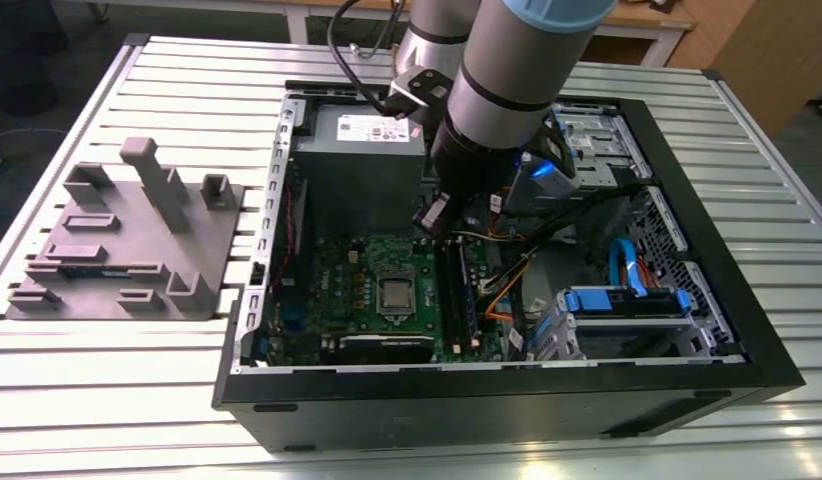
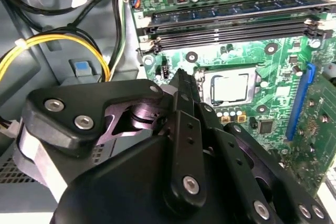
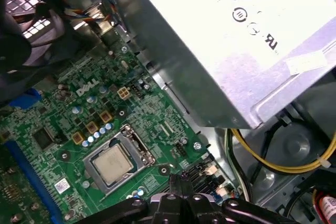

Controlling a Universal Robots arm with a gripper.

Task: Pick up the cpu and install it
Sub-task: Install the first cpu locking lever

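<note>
The cpu (image 1: pixel 398 292) is a small square chip with a shiny silver top. It lies flat inside the metal socket frame on the green motherboard (image 1: pixel 338 290) of the open computer case. It also appears in the second wrist view (image 2: pixel 231 87) and the first wrist view (image 3: pixel 112 162). My gripper (image 1: pixel 433 216) hangs above the board, a little beyond the socket toward the power supply. Its black fingers (image 2: pixel 181 90) are shut with nothing between them, and their tips (image 3: pixel 181 181) are clear of the chip.
A grey power supply box (image 1: pixel 371 130) stands at the back of the case. Memory slots (image 2: pixel 231 24) run beside the socket. Yellow cables (image 2: pixel 52 45) and a blue drive bay (image 1: pixel 625 300) lie on the exterior view's right. A grey fixture block (image 1: pixel 131 240) sits outside the case.
</note>
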